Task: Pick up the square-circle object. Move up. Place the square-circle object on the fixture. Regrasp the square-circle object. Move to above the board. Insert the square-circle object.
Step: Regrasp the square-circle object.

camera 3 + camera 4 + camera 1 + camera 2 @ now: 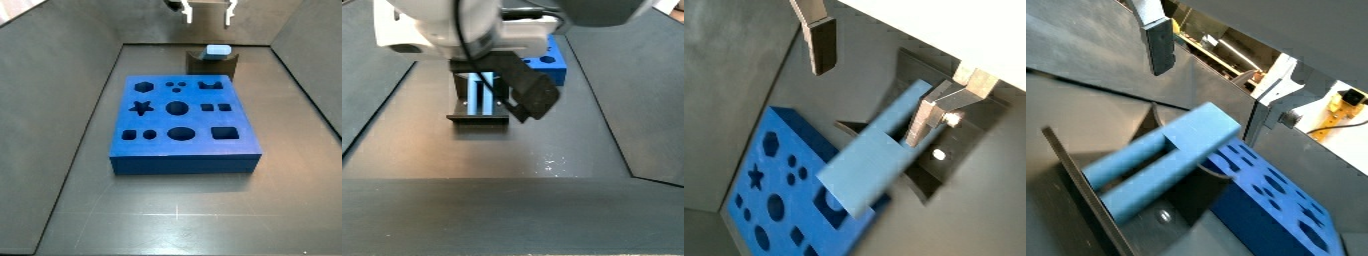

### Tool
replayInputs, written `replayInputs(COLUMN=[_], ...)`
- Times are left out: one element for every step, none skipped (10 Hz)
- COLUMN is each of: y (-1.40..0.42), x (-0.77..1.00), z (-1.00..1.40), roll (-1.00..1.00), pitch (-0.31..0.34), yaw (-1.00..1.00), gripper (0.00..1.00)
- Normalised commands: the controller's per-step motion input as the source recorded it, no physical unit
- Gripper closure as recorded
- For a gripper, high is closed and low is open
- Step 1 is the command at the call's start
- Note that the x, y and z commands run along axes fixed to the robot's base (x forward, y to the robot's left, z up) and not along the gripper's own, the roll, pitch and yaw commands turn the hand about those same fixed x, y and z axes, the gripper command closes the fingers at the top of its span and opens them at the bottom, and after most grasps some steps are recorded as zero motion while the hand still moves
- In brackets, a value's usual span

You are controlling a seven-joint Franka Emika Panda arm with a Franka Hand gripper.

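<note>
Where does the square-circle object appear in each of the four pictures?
Wrist view: the square-circle object leans on the fixture, below the open gripper.
Wrist view: it lies in the fixture, beside the board.
Side view: its end tops the fixture, behind the board.
Side view: partly hidden behind the gripper.
Shared landmark: the board.

Dark grey floor [174, 215]; sloped grey walls [54, 100] rising from the floor's edges; glossy specks [549, 160] on the floor; a yellow bracket [1347, 106] beyond the floor.
</note>
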Motion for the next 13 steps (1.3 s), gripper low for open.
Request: replayInputs(y=[0.0, -0.01, -0.01, -0.01, -0.02, -0.02, -0.02, -1.0, -1.0, -1.0, -1.0, -1.0, -0.89], x=[-1.0, -1.0, -1.0, -1.0, -0.96, -0.83, -0.69, -0.33, -0.21, -0.11, -0.1, -0.11, -0.1], z=[-0.01, -0.01, 0.0, 0.0, 0.01, 0.01, 0.0, -0.22, -0.21, -0.15, -0.14, -0.13, -0.08], roll=[0.01, 0.01, 0.02, 0.02, 0.03, 0.03, 0.04, 1.0, 1.0, 1.0, 1.0, 1.0, 1.0], pitch=[-0.082, -0.102, -0.121, -0.139, -0.158, -0.17, -0.178, -0.029, -0.033, -0.055, -0.083, -0.107, -0.13], yaw=[0.0, 0.0, 0.02, 0.03, 0.05, 0.06, 0.07, -0.94, -0.94, -0.93, -0.93, -0.94, -0.94], gripper=[0.0, 0.0, 0.0, 0.0, 0.0, 0.0, 0.0, 0.0, 0.0, 0.0, 0.0, 0.0, 0.0])
